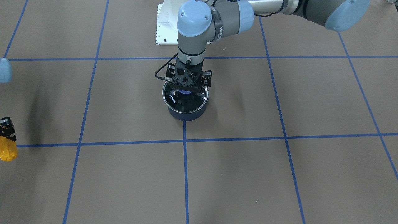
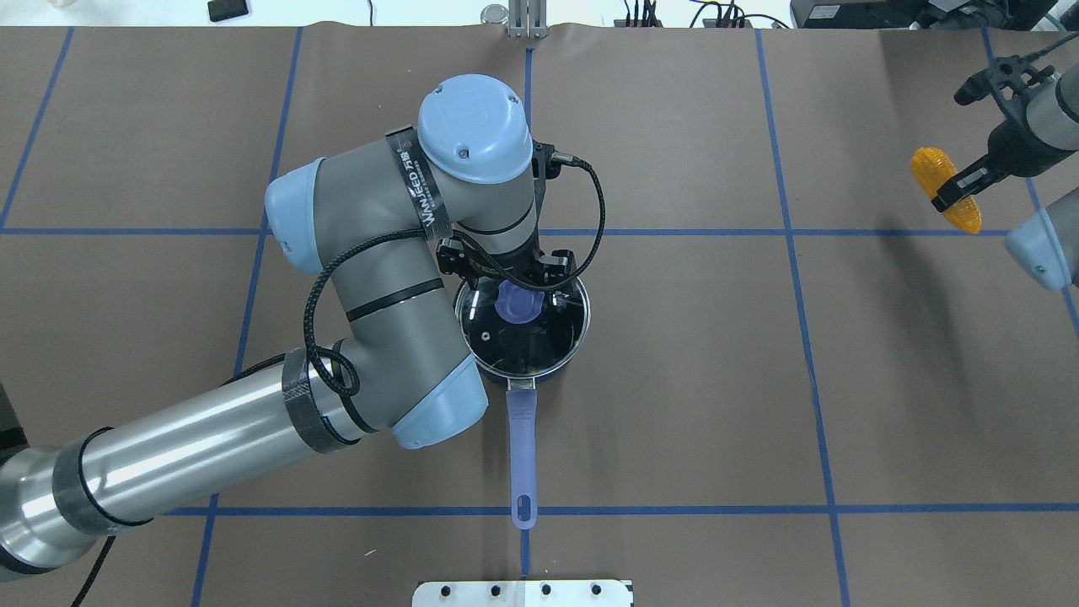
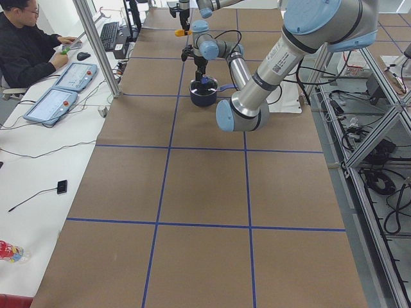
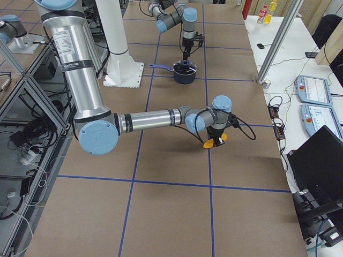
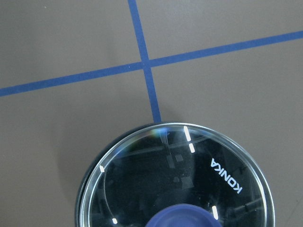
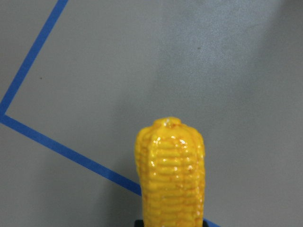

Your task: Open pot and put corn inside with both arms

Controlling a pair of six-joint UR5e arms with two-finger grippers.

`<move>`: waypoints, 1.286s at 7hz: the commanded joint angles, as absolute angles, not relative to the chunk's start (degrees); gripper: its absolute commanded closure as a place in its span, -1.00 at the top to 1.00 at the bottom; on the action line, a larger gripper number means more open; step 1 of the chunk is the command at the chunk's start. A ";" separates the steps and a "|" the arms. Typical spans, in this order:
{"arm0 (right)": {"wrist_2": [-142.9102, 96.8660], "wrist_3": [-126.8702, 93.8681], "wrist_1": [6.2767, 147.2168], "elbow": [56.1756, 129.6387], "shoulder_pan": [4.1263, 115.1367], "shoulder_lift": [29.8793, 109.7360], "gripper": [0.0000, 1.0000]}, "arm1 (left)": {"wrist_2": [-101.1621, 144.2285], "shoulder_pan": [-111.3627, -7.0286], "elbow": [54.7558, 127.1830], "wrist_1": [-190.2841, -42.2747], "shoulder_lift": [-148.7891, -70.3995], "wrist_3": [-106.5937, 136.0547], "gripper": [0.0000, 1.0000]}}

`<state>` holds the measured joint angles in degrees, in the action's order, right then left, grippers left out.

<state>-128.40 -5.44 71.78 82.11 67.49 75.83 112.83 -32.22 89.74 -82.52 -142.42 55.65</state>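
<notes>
The dark navy pot (image 2: 523, 371) stands at the table's middle with its periwinkle handle (image 2: 523, 447) pointing toward the robot. The glass lid (image 1: 185, 101) with a blue knob (image 2: 518, 305) sits on it. It also shows in the left wrist view (image 5: 175, 179). My left gripper (image 1: 186, 89) is down over the lid, its jaws on either side of the knob. I cannot tell whether they clamp it. My right gripper (image 2: 961, 190) is shut on the yellow-orange corn (image 2: 936, 173), far to the robot's right of the pot. The corn shows in the right wrist view (image 6: 170, 175).
The brown table is marked with blue tape lines (image 1: 185, 161). The robot's white base plate (image 2: 523, 593) lies behind the pot's handle. An operator (image 3: 29, 48) sits at a side desk with control tablets (image 3: 51, 102) beyond the table's far edge.
</notes>
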 commanded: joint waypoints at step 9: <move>-128.06 -5.89 71.72 82.18 66.89 75.50 -0.46 | 113.64 -31.11 87.89 -84.11 -142.56 55.81 0.47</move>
